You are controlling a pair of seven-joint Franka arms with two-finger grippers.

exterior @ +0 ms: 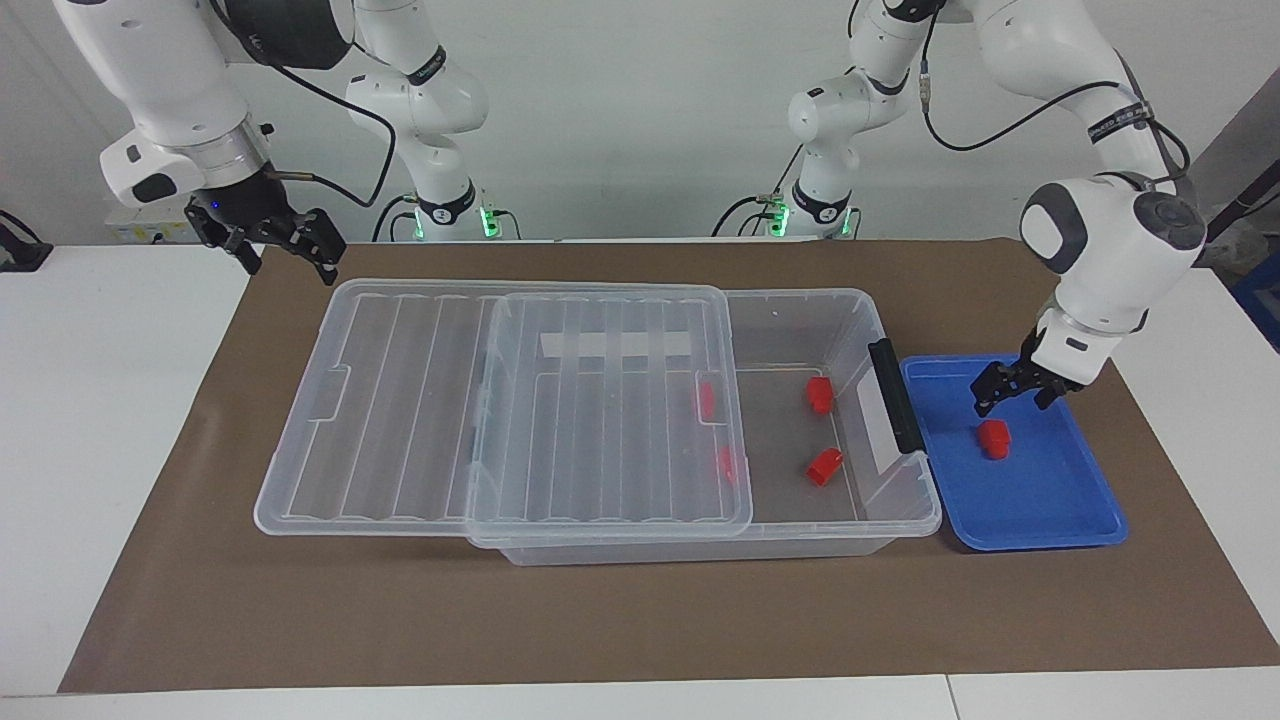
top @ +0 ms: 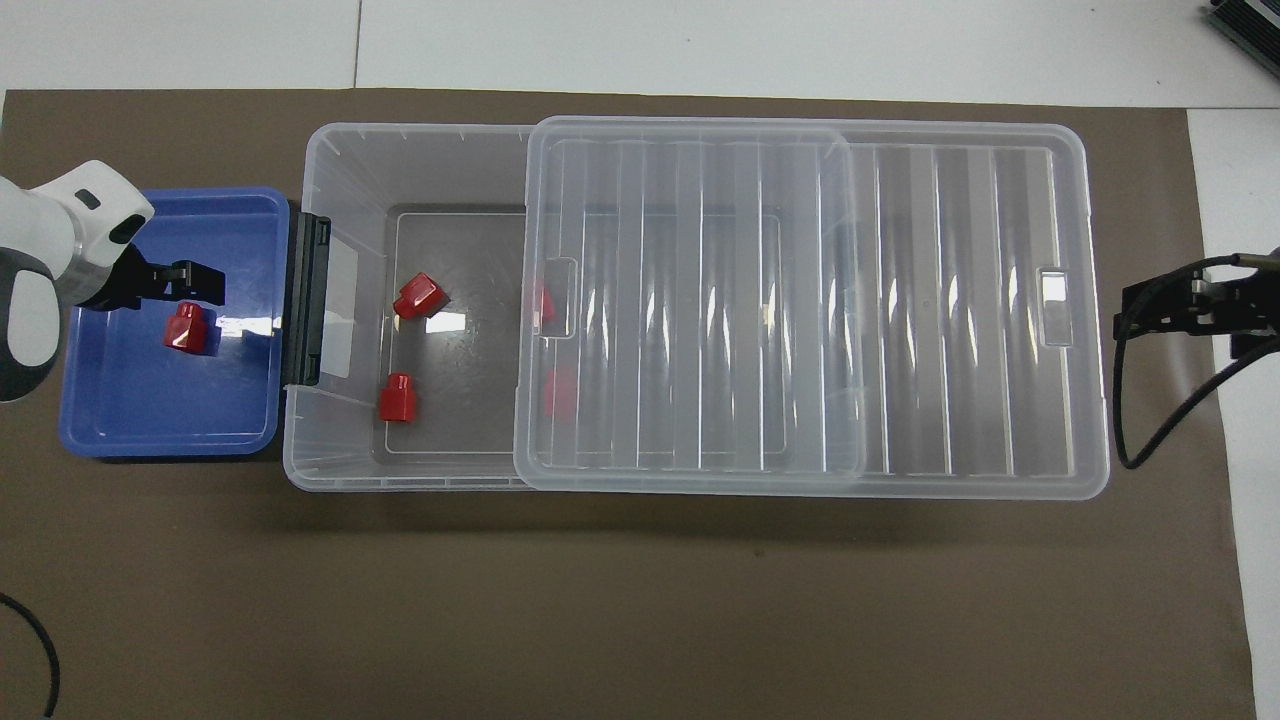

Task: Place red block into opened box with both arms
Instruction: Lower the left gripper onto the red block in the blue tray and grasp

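One red block point(exterior: 994, 438) is left for you to move: it lies in the blue tray point(exterior: 1050, 520), which sits just beside the box point(exterior: 800, 310) at the left arm's end of the counter. Four matching red pieces point(exterior: 819, 395) already lie in the box, two in the open part and two under the lid point(exterior: 420, 400), which is slid toward the right arm's end. Your left pincer point(exterior: 1018, 393) hangs over the tray just above the block, jaws spread, holding nothing. Your right pincer point(exterior: 283, 245) waits open by the lid's end. Grasping, carrying and dropping are not yet done.
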